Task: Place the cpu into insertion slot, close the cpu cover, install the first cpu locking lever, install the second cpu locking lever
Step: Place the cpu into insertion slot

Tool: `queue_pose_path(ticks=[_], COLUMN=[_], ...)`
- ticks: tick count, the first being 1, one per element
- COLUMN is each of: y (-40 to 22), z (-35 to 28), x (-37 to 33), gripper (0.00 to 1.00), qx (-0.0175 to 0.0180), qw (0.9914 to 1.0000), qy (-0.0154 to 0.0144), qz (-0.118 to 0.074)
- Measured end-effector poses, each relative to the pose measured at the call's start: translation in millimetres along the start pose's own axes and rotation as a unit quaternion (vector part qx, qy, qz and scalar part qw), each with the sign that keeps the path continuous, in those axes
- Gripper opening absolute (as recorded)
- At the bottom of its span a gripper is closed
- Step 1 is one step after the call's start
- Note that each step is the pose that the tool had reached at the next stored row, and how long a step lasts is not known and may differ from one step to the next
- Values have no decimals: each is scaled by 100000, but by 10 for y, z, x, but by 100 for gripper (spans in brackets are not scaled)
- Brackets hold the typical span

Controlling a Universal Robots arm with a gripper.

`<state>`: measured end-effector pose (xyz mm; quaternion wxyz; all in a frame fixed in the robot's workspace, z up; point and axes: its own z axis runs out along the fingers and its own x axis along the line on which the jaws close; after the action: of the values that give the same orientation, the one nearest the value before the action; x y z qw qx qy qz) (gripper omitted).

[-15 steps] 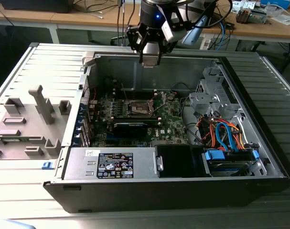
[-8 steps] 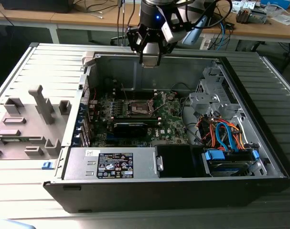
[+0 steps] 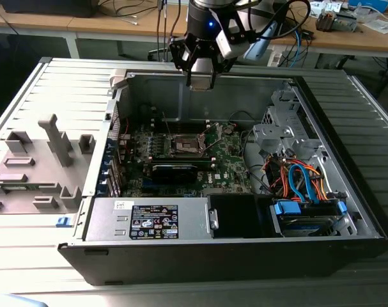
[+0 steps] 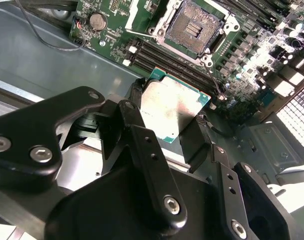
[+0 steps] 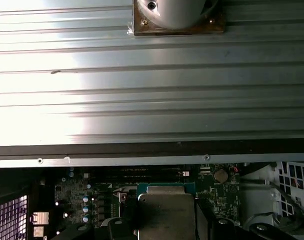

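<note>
Second wrist view: the gripper (image 4: pixel 167 120) has its two black fingers (image 4: pixel 136 107) partly closed on opposite edges of the cpu (image 4: pixel 174 107). The chip's silver-grey lid faces the camera and its green substrate shows along one edge. The grip looks firm and centred. The cpu is carried in the air, well apart from the insertion slot (image 4: pixel 194 27), which sits on the green motherboard (image 4: pixel 116 20). The slot's contact field is exposed and nothing lies in it. A thin metal rod (image 4: pixel 139 33), probably a locking lever, runs just beside the socket frame.

Exterior view: the gripper hangs at twelve o'clock of the open computer case (image 3: pixel 181 96), above its rear wall. The slot is toward six o'clock from the gripper, near the middle of the board, and a long black card (image 3: pixel 174 171) lies at six o'clock of the slot.

Assessment: the placing step is in hand and insertion has not been made. To do it well, the chip should be kept level and squared to the socket frame, with its keyed edges matched. It should be lowered straight down without sliding across the contacts, clear of the rod. The fingers should open only once the chip sits flat.
</note>
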<state>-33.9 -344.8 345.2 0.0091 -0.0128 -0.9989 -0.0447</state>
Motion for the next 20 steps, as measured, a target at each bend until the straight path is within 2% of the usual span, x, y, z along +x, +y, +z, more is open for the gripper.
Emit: queue_pose_path(ticks=[10,12,20], y=[-6,-15,-16], z=[15,65,78], x=[0,-1,-2], gripper=[55,55,55], qx=[0,49,48], qw=[100000,100000,100000], qy=[0,-1,-2], qz=[0,1,3])
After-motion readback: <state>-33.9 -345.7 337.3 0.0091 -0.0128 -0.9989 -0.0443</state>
